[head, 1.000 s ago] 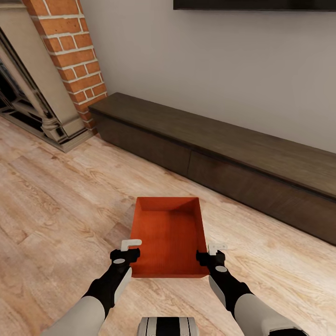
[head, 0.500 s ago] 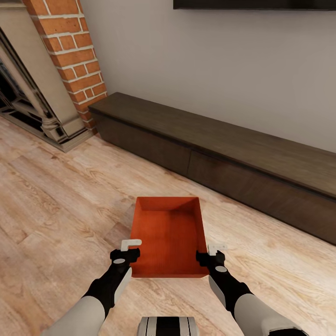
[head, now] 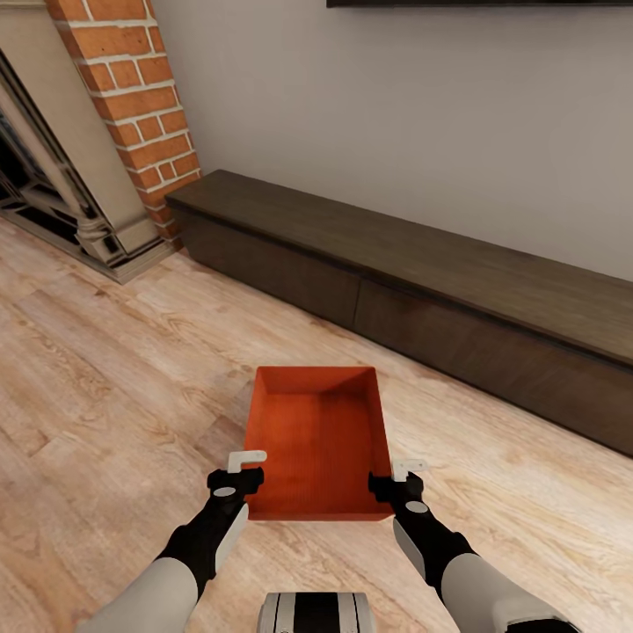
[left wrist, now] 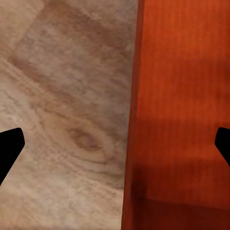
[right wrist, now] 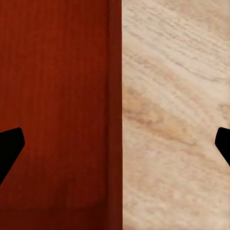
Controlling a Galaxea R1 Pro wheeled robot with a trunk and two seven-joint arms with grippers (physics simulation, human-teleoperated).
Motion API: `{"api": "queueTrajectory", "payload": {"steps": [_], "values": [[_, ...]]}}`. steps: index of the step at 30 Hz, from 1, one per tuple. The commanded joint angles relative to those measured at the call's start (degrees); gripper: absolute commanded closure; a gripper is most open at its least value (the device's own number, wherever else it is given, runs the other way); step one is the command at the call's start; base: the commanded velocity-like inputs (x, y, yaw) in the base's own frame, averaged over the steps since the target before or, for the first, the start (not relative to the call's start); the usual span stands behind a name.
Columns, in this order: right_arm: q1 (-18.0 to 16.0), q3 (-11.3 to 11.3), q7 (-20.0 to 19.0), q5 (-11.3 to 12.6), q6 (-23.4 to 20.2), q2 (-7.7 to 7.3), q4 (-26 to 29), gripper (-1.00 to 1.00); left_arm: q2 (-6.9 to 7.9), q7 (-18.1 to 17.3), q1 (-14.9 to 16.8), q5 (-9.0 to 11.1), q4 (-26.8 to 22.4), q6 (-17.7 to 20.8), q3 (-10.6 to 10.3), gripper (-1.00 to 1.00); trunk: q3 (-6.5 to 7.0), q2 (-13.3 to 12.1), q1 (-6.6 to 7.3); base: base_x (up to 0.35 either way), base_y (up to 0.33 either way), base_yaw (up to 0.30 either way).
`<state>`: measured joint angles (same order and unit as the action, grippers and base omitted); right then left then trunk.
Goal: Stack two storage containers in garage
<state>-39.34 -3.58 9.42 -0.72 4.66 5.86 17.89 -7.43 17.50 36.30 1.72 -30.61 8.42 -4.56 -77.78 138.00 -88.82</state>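
Observation:
One orange-red storage container (head: pixel 318 440) sits lidless and empty on the light wood living room floor (head: pixel 114 369), straight in front of me. My left gripper (head: pixel 249 470) is open and straddles the container's left wall near its near corner. My right gripper (head: pixel 397 475) is open and straddles the right wall the same way. In the left wrist view the container wall (left wrist: pixel 136 105) runs between the wide-apart fingers of the left gripper (left wrist: pixel 117 143). The right wrist view shows the other wall (right wrist: pixel 114 96) between the fingers of the right gripper (right wrist: pixel 117 143).
A low dark TV bench (head: pixel 422 264) runs along the white wall beyond the container. A brick column (head: pixel 132 97) and a fireplace surround (head: pixel 53 193) stand at the far left. Open plank floor lies on both sides of the container.
The whole picture has shifted slightly, so the camera moved. Both grippers stay open at the same places on the container's side walls.

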Motion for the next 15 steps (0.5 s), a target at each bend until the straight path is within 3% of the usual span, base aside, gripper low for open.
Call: {"api": "queueTrajectory", "payload": {"steps": [1,7,15], "values": [[0.0,-0.4,0.4,-0.1,0.1,0.0,-0.1,-1.0,0.05,0.4,0.0,0.2,-0.1,0.4,-0.4,-1.0,-0.22,0.4,-0.21,0.0,0.0,0.0],[0.0,-0.4,0.4,-0.1,0.1,-0.01,-0.1,-1.0,0.05,0.3,0.0,0.2,-0.1,0.4,-0.4,-1.0,-1.3,2.8,-1.53,0.0,0.0,0.0],[0.0,-0.4,0.4,-0.1,0.1,-0.01,-0.1,-1.0,0.05,0.3,0.0,0.2,-0.1,0.4,-0.4,-1.0,-1.3,2.8,-1.53,0.0,0.0,0.0]]}}
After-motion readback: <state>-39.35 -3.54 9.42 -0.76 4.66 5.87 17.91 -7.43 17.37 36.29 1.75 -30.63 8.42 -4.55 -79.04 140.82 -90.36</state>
